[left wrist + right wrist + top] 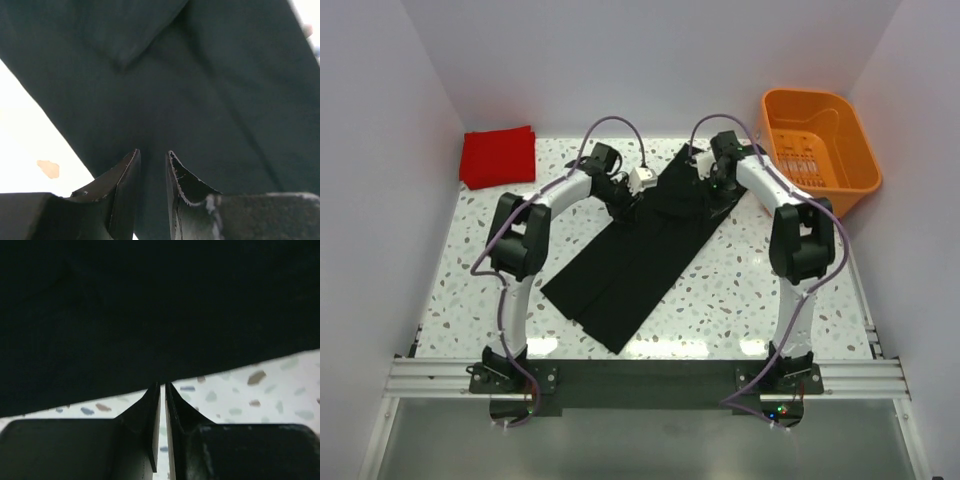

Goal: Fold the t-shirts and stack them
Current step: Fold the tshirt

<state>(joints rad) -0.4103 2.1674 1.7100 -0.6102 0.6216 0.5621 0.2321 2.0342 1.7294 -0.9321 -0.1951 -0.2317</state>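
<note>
Black t-shirt (640, 255) lies on the table (750, 290) as a long narrow band. Its long axis runs from 7 o'clock to 1 o'clock in the top view. The far end is at 1 o'clock, and the right arm sits near there.

Right gripper (162, 385): jaws drawn in to a thin slit. The tips sit right at the shirt's edge, with cloth filling everything toward 12 o'clock from them. Reads as a pinch on that edge (the contact itself is too dark to confirm).

Left gripper (152, 154): jaws stand narrowly apart over the cloth. Dark fabric spreads toward 12 o'clock, with bare table showing at 9 o'clock. Cannot tell whether any cloth sits in the gap.

The right arm is nearer the far end than the left, with one on each long side. The rest of the shirt trails from both toward 7 o'clock, so a fold along the axis would likely carry this end that way.

Red t-shirt (498, 156) lies folded in the 10 o'clock corner, well apart from the black one.
</note>
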